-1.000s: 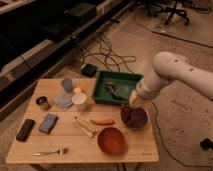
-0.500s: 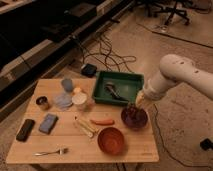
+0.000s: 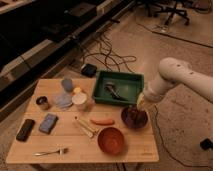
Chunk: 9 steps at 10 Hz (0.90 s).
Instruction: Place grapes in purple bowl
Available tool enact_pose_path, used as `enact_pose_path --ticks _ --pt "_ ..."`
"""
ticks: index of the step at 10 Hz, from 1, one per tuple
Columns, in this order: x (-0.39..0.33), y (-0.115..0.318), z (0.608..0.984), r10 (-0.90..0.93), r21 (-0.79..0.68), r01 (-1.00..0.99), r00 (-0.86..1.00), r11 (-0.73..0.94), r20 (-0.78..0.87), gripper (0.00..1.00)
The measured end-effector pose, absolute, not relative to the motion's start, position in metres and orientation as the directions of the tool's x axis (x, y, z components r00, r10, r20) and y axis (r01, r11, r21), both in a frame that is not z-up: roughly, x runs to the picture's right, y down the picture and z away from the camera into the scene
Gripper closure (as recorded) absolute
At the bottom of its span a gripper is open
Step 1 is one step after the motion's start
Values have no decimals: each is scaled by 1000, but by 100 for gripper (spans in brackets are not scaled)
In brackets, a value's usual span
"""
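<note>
The purple bowl (image 3: 134, 119) stands on the wooden table (image 3: 75, 145) near its right edge, just in front of the green tray (image 3: 120, 86). A dark clump that looks like the grapes (image 3: 131, 116) lies inside the bowl. My gripper (image 3: 139, 106) hangs at the end of the white arm (image 3: 172, 77), which comes in from the right. It is right over the bowl's far rim. I cannot tell whether the gripper touches the grapes.
The green tray holds a dark utensil (image 3: 112, 91). An orange bowl (image 3: 111, 140), a red-orange chili (image 3: 102, 121) and wooden sticks (image 3: 84, 127) lie left of the purple bowl. Cups, a cloth, a blue sponge (image 3: 48, 122), a fork (image 3: 50, 151) and a black block (image 3: 25, 129) fill the left half.
The arm has drawn back to the right and come down a little, and the gripper now sits at the bowl's far rim instead of over its middle.
</note>
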<state>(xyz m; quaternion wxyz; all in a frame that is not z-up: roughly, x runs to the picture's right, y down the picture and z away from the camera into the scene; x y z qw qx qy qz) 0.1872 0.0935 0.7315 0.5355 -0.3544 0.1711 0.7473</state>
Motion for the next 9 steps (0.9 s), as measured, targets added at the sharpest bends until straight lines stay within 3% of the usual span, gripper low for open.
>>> enact_pose_path --ticks 3,4,9 --pt "201 103 760 636 -87 -912 -209 -401 -743 25" --pt "204 108 769 617 -86 -909 -205 -407 -760 20" --pt "204 109 773 610 -89 -909 -199 -408 -767 20"
